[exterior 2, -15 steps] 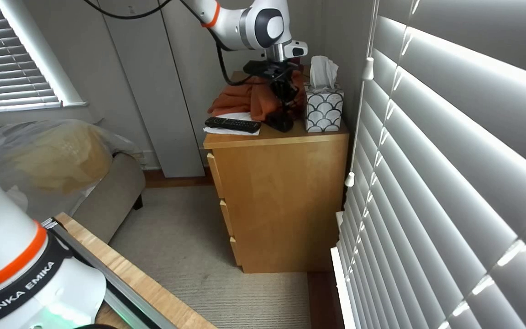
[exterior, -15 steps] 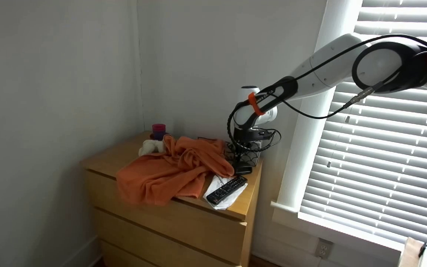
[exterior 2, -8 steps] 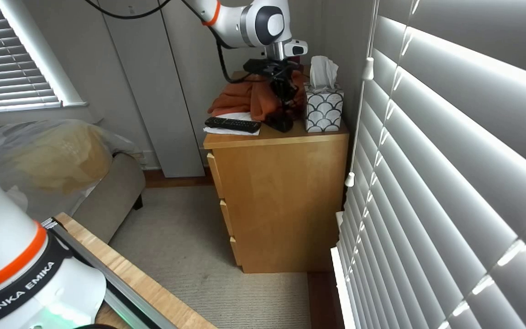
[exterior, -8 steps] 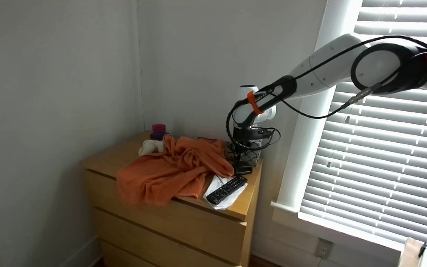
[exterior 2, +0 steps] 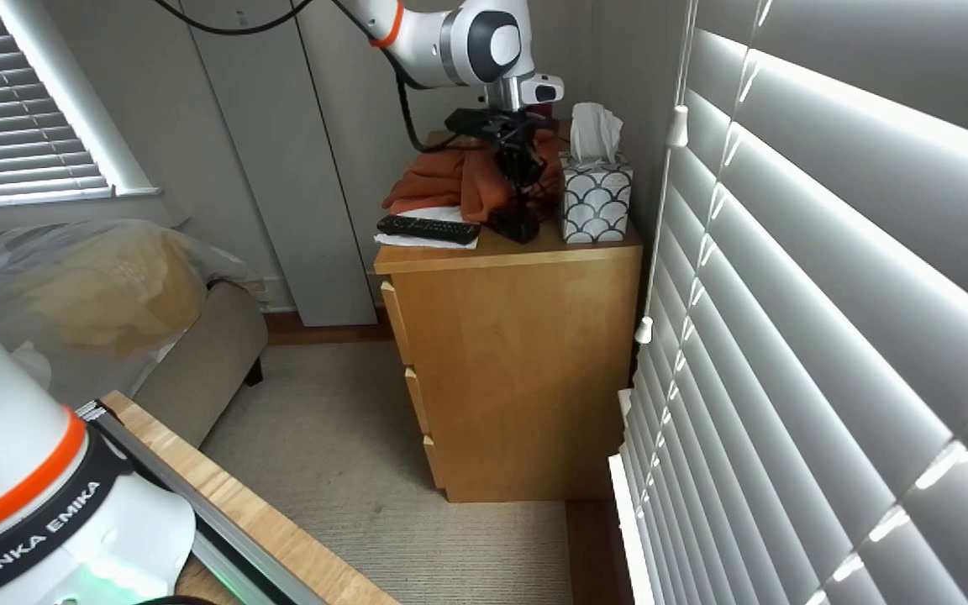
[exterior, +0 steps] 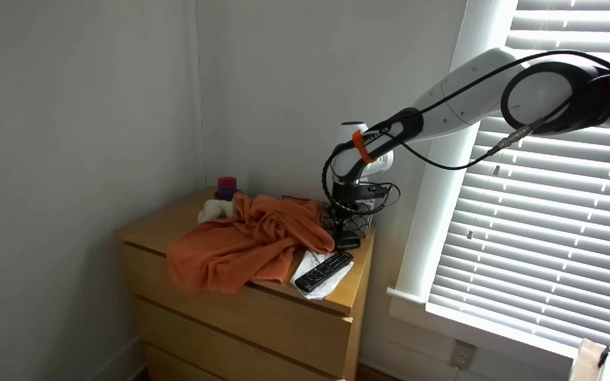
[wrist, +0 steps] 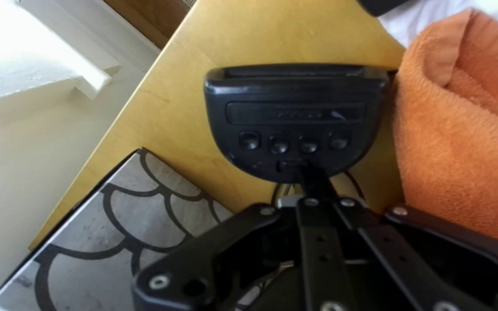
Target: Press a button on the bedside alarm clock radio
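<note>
The black alarm clock radio (wrist: pixel 295 113) sits on the dresser top. In the wrist view it has a row of round buttons and a small bar button (wrist: pixel 291 166) near its curved edge. The clock also shows in both exterior views (exterior: pixel 348 243) (exterior 2: pixel 514 224), at the foot of the gripper. My gripper (wrist: pixel 308 172) points down with its fingers together and nothing seen between them. Its tips overlap the bar button and hide part of it; I cannot tell whether they touch it. In both exterior views the gripper (exterior: pixel 340 232) (exterior 2: pixel 523 200) stands over the clock.
An orange towel (wrist: pixel 461 142) lies close beside the clock. A patterned tissue box (exterior 2: pixel 597 202) stands on the other side. A black remote (exterior: pixel 324 271) lies on white paper near the dresser's edge. Window blinds (exterior 2: pixel 786 294) are near the dresser. A cup (exterior: pixel 226 186) stands farther back.
The wrist and gripper have shifted very slightly, a little up and to the left in an exterior view. The clock, towel and remote have not visibly moved.
</note>
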Robot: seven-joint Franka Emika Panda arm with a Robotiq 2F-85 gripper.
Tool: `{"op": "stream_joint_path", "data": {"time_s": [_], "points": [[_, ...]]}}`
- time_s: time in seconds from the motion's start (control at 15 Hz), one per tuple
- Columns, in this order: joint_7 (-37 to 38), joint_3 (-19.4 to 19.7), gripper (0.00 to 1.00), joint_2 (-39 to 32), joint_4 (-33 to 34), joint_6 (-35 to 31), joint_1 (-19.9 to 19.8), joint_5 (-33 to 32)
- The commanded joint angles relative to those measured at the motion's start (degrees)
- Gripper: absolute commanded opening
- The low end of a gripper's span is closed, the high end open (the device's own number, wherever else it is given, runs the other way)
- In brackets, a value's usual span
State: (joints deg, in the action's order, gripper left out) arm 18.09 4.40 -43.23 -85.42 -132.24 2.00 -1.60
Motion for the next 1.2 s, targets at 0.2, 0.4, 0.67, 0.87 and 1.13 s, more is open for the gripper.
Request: {"op": "stream_joint_path", "data": {"time_s": [0.2,0.4,0.67,0.87,1.13], "points": [[1.16,1.2,0.0,-1.84,1.27,1.58,0.52,0.02],[1.27,1.88,0.0,-2.58,1.02,1.02,0.57,-0.48],[1.44,2.83,0.0,-2.53,0.32,0.7,0.79,-1.22],[1.71,3.55,0.0,-2.42,0.08,0.42,1.05,-1.94],[1.25,3.42,0.0,-1.95,-0.35,0.34,1.18,-2.48]]}}
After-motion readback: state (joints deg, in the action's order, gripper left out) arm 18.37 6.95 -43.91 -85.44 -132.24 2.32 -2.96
